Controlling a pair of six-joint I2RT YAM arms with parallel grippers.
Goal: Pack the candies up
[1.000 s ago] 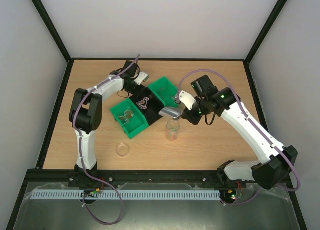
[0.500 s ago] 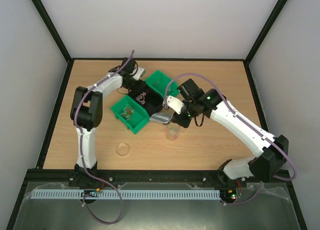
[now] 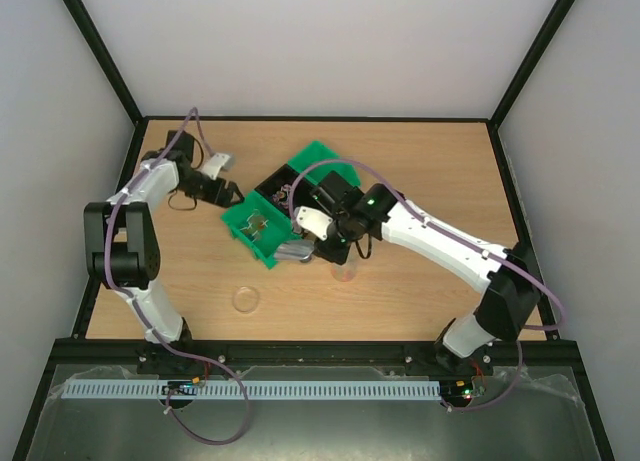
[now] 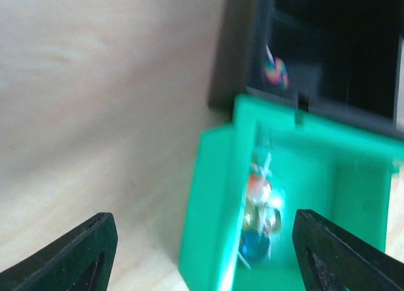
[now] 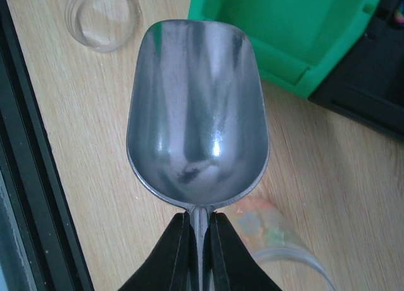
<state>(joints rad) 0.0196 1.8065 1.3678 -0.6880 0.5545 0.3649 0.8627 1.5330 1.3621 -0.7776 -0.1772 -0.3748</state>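
Candies (image 4: 257, 199) lie in the near green bin (image 3: 243, 237); a few more show in the black bin (image 4: 276, 72) and in the clear jar (image 5: 273, 233). My left gripper (image 3: 226, 192) hangs wide open just left of the bins. In its wrist view the fingers (image 4: 88, 250) straddle the green bin's wall (image 4: 208, 209) from above and hold nothing. My right gripper (image 5: 201, 243) is shut on the handle of the metal scoop (image 5: 197, 108). The scoop's bowl is empty and hovers low by the green bin's front corner (image 3: 270, 261), left of the jar (image 3: 345, 271).
A second green bin (image 3: 322, 163) sits behind the black bin (image 3: 290, 186). The jar's clear lid (image 3: 245, 299) lies on the wood nearer the front left. Black frame rails (image 3: 320, 351) edge the table.
The left arm swung back to the left, away from over the bins, and its jaws opened wide. The right arm carried the scoop left, from above the jar to the near green bin.
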